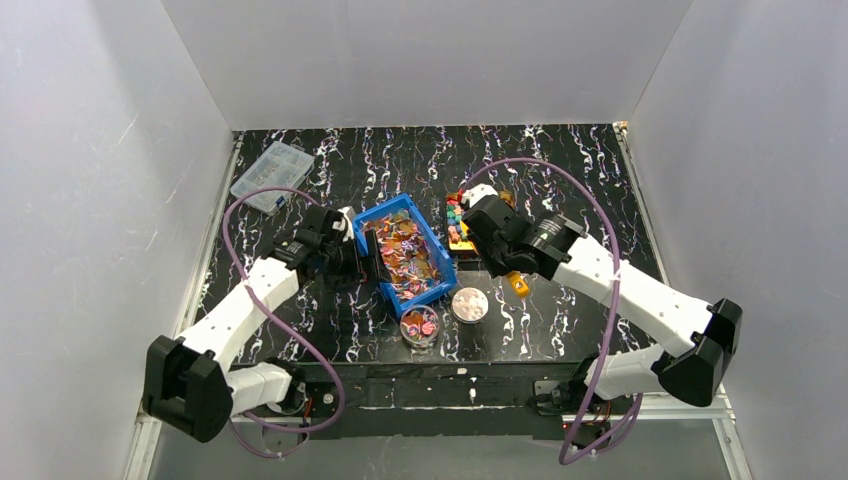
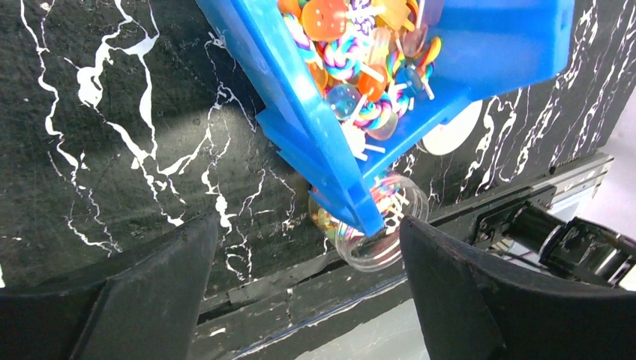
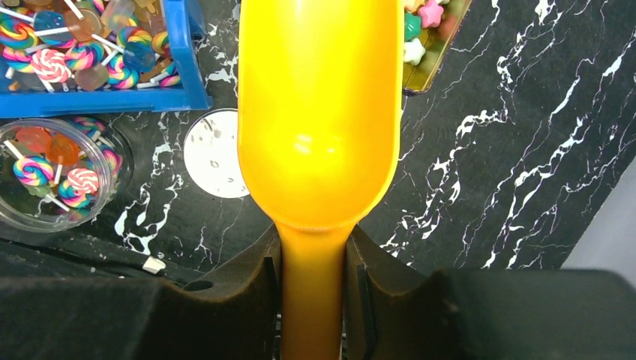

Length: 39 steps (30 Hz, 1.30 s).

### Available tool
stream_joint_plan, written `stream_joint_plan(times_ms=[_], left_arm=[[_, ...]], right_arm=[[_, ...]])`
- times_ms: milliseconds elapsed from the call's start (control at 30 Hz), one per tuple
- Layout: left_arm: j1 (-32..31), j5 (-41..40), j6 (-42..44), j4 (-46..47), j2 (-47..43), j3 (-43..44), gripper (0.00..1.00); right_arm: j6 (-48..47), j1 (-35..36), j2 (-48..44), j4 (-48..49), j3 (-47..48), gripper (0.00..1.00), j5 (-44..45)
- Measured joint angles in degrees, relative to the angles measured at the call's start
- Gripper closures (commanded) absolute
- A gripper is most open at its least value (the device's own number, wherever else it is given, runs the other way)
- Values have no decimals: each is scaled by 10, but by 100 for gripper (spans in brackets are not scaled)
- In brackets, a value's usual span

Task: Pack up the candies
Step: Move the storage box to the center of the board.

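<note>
Candies (image 2: 352, 60) fill the bin (image 2: 300, 112) just ahead of my left tool (image 2: 306, 229), fingers wide apart; a jar (image 2: 382, 240) shows past the bin's corner. My right tool (image 3: 311, 255) is clamped on the scoop (image 3: 319, 112) handle. Its camera shows the lid (image 3: 214, 154) left of the scoop and star sweets (image 3: 431, 15) ahead-right, which the left camera misses.

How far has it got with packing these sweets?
Partway. The clear jar already holds some candies. The right pincer grips an empty-looking orange scoop. To do: the blue bin is full of more, and the white lid lies beside the jar.
</note>
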Motion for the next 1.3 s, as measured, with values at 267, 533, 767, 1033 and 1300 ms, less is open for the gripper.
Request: stream_joint_plan(times_ms=[267, 533, 767, 1033, 1300], left_arm=[[0, -5, -40, 31, 73, 19, 47], [0, -11, -64, 51, 127, 47, 74], [3, -25, -84, 40, 156, 79, 98], [5, -47, -83, 26, 176, 104, 100], [29, -76, -57, 5, 208, 149, 100]], right_arm=[[-10, -17, -46, 37, -35, 99, -31], [-10, -17, -90, 49, -66, 99, -51], [-9, -17, -112, 53, -95, 99, -62], [-7, -17, -112, 62, -104, 99, -74], [-4, -17, -120, 66, -122, 99, -78]])
